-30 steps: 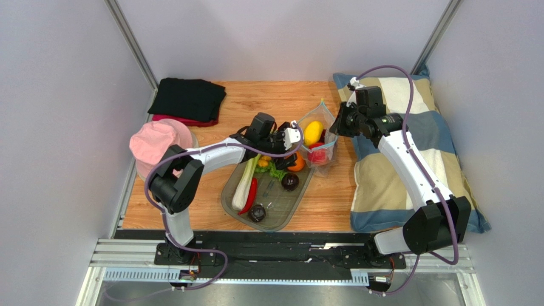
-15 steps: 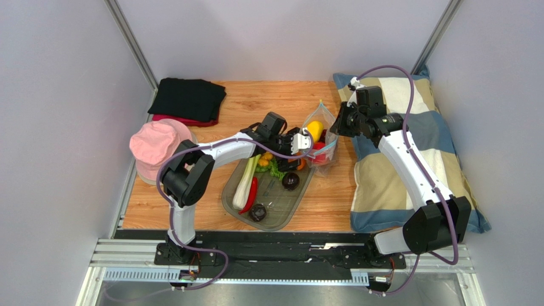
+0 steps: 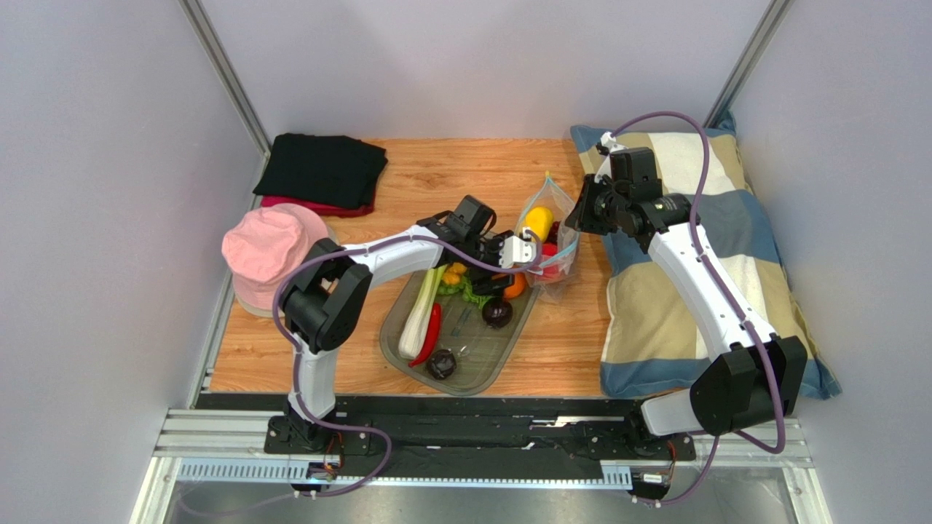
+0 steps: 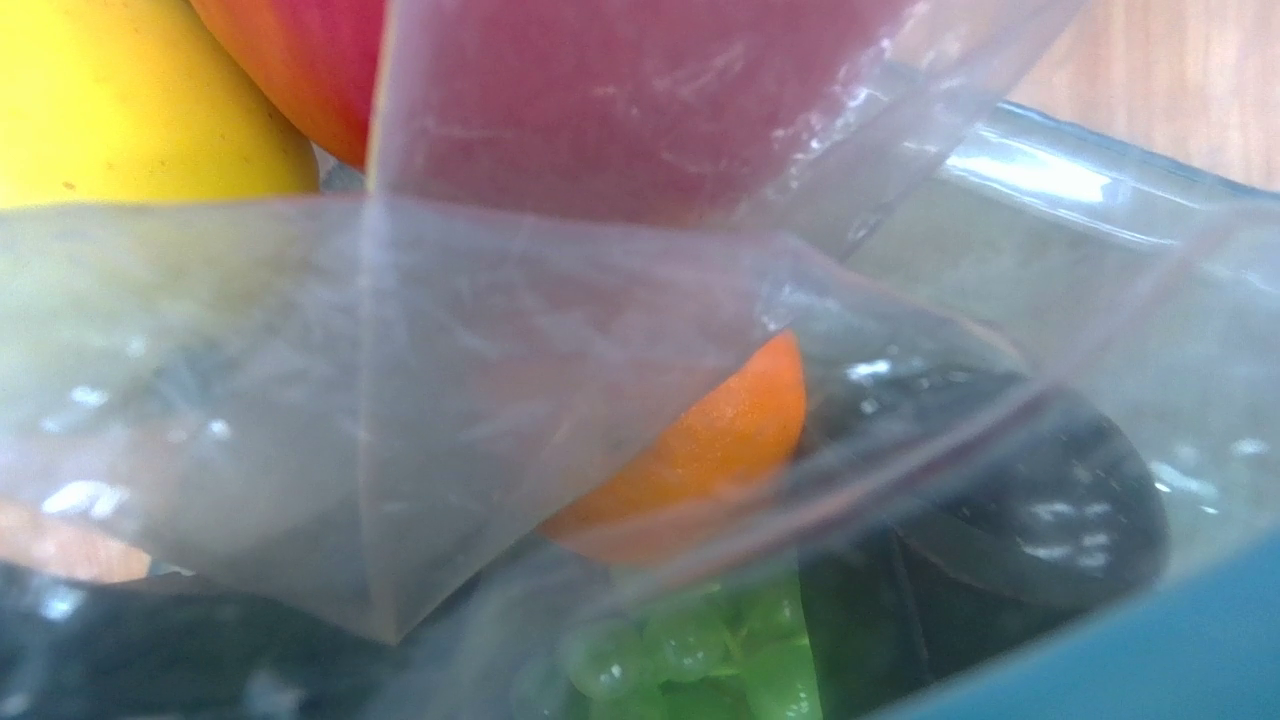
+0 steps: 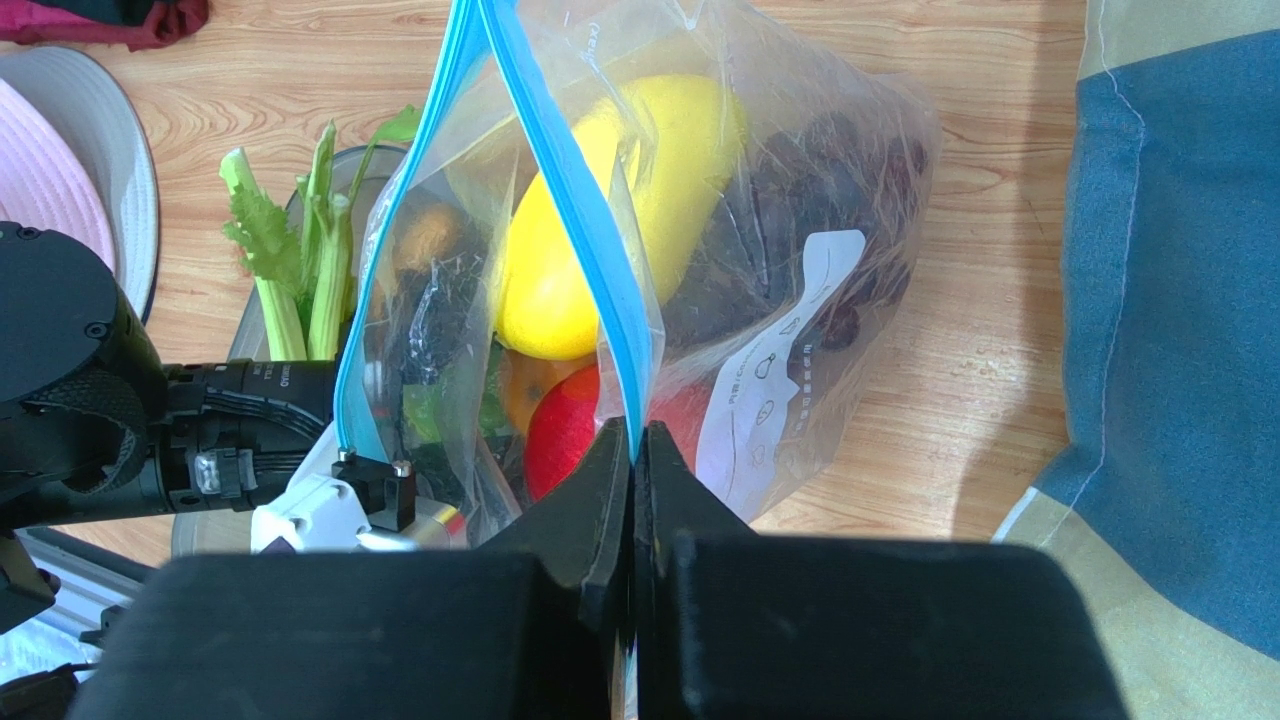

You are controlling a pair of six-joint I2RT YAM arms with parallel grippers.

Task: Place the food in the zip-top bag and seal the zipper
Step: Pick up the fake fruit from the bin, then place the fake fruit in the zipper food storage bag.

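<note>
The clear zip-top bag (image 3: 550, 235) stands by the tray with its mouth open. It holds a yellow mango (image 5: 601, 225), a red fruit (image 5: 568, 428) and dark grapes (image 5: 819, 195). My right gripper (image 5: 633, 438) is shut on the right side of the blue zipper (image 5: 579, 225); it also shows in the top view (image 3: 577, 213). My left gripper (image 3: 517, 249) is at the left rim of the mouth, its white camera housing near the strip. The plastic hides its jaws. Through the bag the left wrist view shows an orange piece (image 4: 706, 450) and greens (image 4: 721, 645).
The clear grey oval tray (image 3: 481, 355) holds celery, a red chili (image 3: 429, 333) and two dark plums (image 3: 497, 312). A pink hat (image 3: 274, 251) lies left, black cloth (image 3: 323, 169) at the back left, a checked pillow (image 3: 700, 251) under the right arm.
</note>
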